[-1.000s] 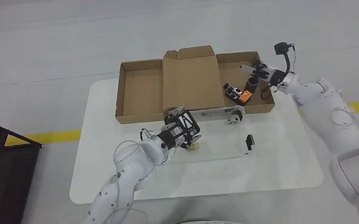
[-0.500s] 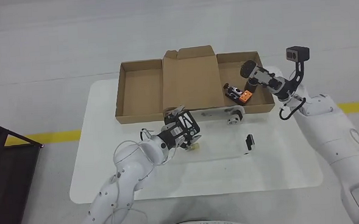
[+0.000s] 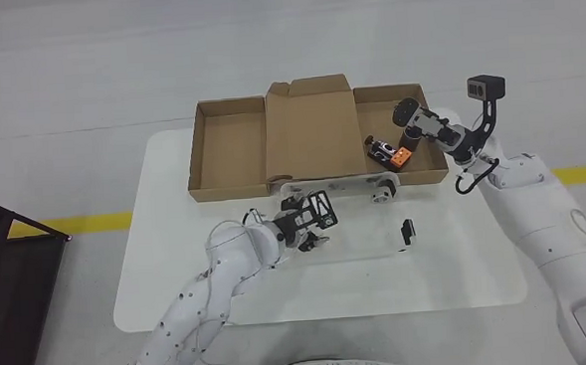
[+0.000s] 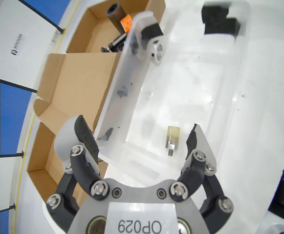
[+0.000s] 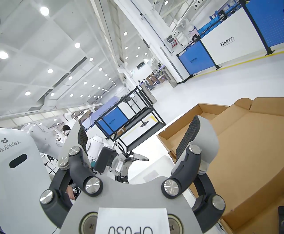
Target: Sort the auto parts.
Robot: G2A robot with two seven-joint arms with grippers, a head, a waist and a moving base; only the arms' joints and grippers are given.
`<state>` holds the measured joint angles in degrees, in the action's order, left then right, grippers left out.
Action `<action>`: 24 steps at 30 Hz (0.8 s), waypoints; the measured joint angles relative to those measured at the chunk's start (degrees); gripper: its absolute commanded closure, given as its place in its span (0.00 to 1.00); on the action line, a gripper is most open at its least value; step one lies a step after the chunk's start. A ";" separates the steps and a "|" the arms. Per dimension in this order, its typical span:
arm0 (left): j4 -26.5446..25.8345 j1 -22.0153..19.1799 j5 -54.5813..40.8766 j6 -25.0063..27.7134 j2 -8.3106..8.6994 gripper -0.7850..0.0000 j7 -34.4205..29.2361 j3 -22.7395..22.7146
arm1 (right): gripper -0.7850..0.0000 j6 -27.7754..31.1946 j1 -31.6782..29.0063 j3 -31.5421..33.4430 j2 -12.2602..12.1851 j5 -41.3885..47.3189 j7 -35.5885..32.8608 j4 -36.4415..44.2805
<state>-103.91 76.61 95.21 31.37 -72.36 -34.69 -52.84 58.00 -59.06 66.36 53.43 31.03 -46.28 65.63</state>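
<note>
A small cream-and-metal stud (image 4: 172, 139) lies on the floor of a clear tray (image 4: 124, 88), below and apart from the left gripper (image 4: 137, 125), whose 2 fingers are spread wide. A silver ring (image 4: 156, 52) and a black block (image 4: 218, 21) sit at the tray's right end. An orange part (image 3: 399, 157) and a dark tube (image 3: 410, 136) lie in the right compartment of the cardboard box (image 3: 226, 146). The right gripper (image 5: 139, 123) hangs over that compartment, wide and empty.

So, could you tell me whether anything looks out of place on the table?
A flap of the cardboard box lies folded over its middle compartment, covering it, while both side compartments are open. Dark specks also dot the clear tray.
</note>
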 measured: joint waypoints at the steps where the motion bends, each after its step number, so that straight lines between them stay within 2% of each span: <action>1: 1.73 -1.69 -0.06 -0.49 -0.47 0.00 -0.87 1.21 | 0.00 0.00 0.00 0.00 0.00 0.00 0.00 0.00; 4: 5.32 -5.44 -3.62 -1.77 -1.65 0.00 -3.97 3.69 | 0.00 0.00 0.00 0.00 0.00 0.00 0.00 0.00; 10: 9.34 -10.19 -10.33 -0.19 -3.34 0.21 -10.55 7.72 | 0.00 0.00 0.00 0.00 0.00 0.00 0.00 0.00; 17: 11.84 -12.77 -12.78 0.08 -4.45 0.33 -18.11 11.01 | 0.00 0.00 0.00 0.00 0.00 0.00 0.00 0.00; 20: 13.30 -13.70 -13.61 0.49 -4.84 0.45 -19.57 12.06 | 0.00 0.00 0.00 0.00 0.00 0.00 0.00 0.00; 24: 14.88 -14.69 -15.27 0.80 -5.29 0.51 -19.90 12.89 | 0.00 0.00 0.00 0.00 0.00 0.00 0.00 0.00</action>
<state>-89.03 61.92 79.94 32.17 -77.65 -54.58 -39.95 58.00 -59.06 66.36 53.43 31.03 -46.28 65.63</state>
